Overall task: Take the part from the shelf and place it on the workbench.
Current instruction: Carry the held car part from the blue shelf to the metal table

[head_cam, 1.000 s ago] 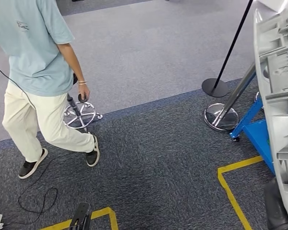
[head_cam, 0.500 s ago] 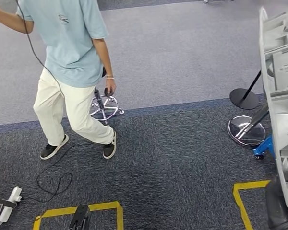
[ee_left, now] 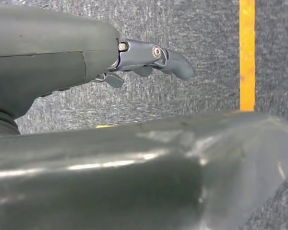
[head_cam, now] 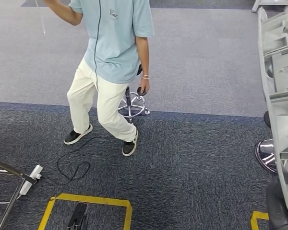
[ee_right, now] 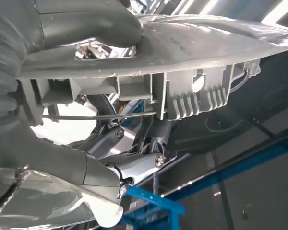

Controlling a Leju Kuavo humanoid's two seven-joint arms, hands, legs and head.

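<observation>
My right hand point(ee_right: 110, 143) grips the grey part point(head_cam: 280, 96), my left hand point(ee_left: 150, 57) hangs empty with fingers apart; placing on the surface remains.

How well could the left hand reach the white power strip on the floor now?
Probably not. The left hand hangs by the robot's side, holding nothing, and the power strip lies low on the carpet, off to the left beside a metal leg.

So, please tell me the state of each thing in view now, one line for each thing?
Grey part: upright, held by the right hand.
Left hand: holds nothing, hanging above the carpet.
Person: sitting on the stool, one hand holding a small dark object.
Stool: standing on the carpet.
Power strip: lying on the floor.
</observation>
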